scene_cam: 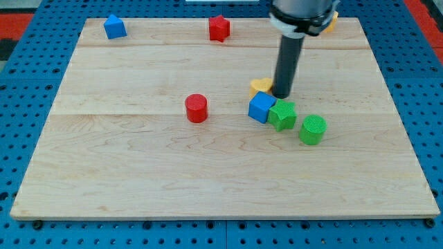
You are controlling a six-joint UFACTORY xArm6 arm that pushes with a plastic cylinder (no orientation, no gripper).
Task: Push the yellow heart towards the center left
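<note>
While my tip (283,95) rests on the desk (138,166), it stands against the right side of the yellow heart (260,86), which peeks out from behind the rod on the view's left. That heart lies right of the desk's middle, and I place everything else from it. Just below the yellow heart, touching or nearly touching it, sits the blue cube (261,107). Pressed to that cube's right side is the green star-shaped block (282,115), below and slightly right of the heart. Farther to the lower right of the heart stands the green cylinder (313,129), close to the green star block but apart from it. To the left of the heart and a little lower, well apart, stands the red cylinder (196,108). Up and to the left of the heart, near the desk's top edge, is a red block (219,28) with a jagged outline; much farther left along that edge sits a blue block (115,27) with a peaked top. Above and right of the heart, a yellow block (331,20) shows partly behind the arm's body. No jaws exist on this arm: it ends in a plain rod that holds nothing.
</note>
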